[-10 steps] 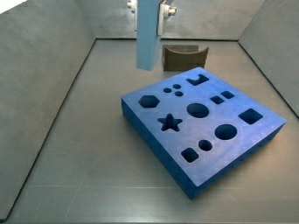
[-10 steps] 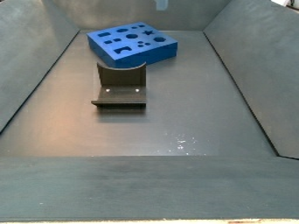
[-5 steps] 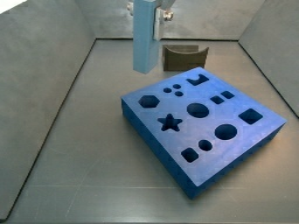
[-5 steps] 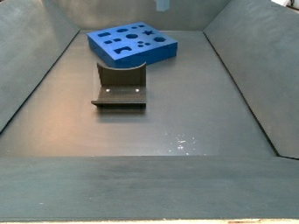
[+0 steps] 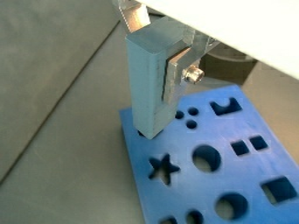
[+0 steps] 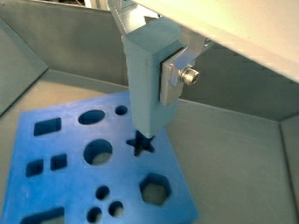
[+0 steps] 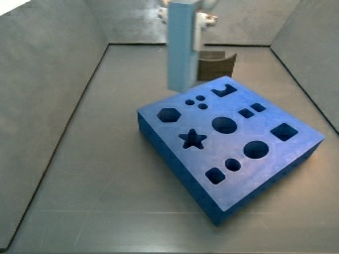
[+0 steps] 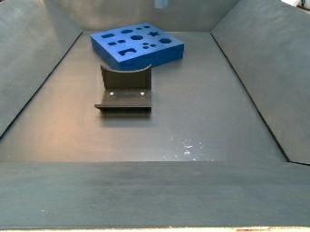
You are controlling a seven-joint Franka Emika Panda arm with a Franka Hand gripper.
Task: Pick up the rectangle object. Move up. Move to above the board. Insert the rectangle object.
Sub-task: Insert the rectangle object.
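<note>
While our gripper [image 5: 158,39] clamps the rectangle object [image 5: 149,83] upright, we hang it above the board [image 5: 198,188].

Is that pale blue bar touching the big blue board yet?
Apart. In a side view the rectangle object, held in the gripper, hangs with its lower end clear above the board.

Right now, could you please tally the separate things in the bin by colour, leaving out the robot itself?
Bright blue: 1, the board.
Pale light blue: 1, the rectangle object, held in the gripper above the board's far edge.
Dark: 1, the fixture.
Total: 3
</note>
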